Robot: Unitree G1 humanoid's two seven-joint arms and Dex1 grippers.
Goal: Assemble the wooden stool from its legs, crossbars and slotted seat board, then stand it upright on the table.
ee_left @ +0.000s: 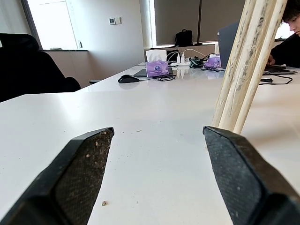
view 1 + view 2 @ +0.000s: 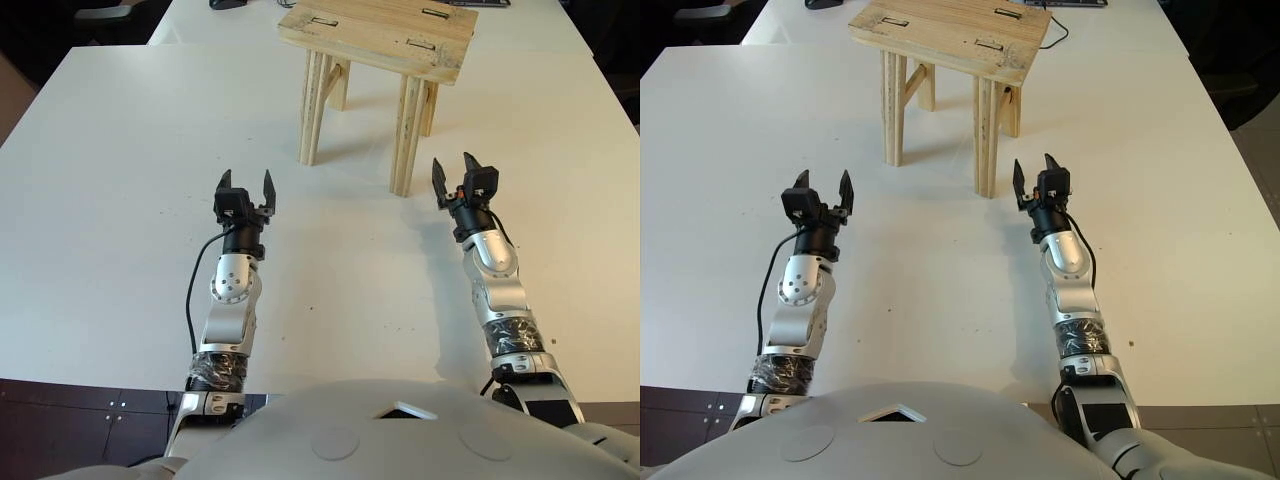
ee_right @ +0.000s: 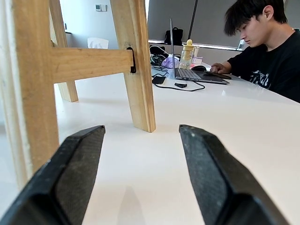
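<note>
The stool stands upright and fully put together on the white table, ahead of both grippers and closer to the right one. The far edge of its seat board is cut off by the frame. Three slots show in the top of the board. The rear legs are mostly hidden behind the front pair and under the seat.

In the right wrist view, a crossbar runs between a near leg and a farther one. There is a dark mark where it meets the farther leg, possibly a gap or a fastener, but it is too small to tell.

The right gripper sits low over the table with its fingers spread apart, holding nothing. The front right leg stands just ahead of it and slightly to its left, near but not touching. From the wrist, that leg is so close that its top and foot are both cut off.

The left gripper is also spread wide and empty. The front left leg is ahead of it and off to its right, well apart. In the left wrist view, the upper part of the leg runs out of frame. Neither gripper's fingertips touch the tabletop.

Far beyond the left gripper, a dark mouse lies on the next table.
</note>
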